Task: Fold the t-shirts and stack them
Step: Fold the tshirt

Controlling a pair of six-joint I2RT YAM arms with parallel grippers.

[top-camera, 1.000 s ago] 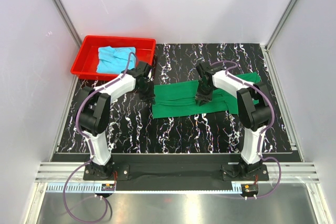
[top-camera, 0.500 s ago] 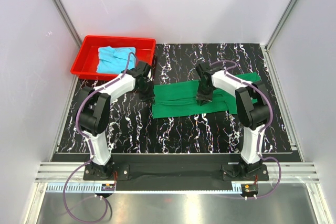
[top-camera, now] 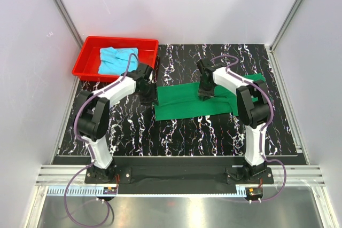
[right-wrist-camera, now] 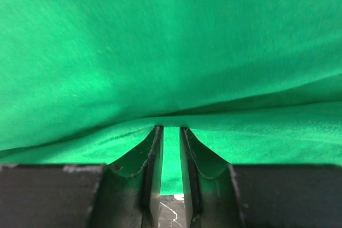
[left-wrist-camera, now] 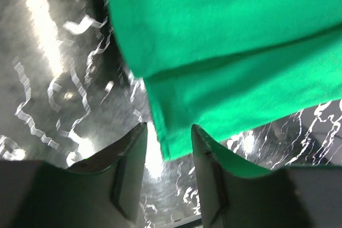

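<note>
Across the counter (top-camera: 181, 137) the dark green t-shirt (top-camera: 187, 105) is laid as a folded band; the light blue t-shirt (top-camera: 115, 60) is kept in the red tray (top-camera: 85, 62), far left. The green shirt's left edge is straddled by the parted left fingers (left-wrist-camera: 131, 169); a fold lies between the parted right fingers (right-wrist-camera: 152, 158).
</note>
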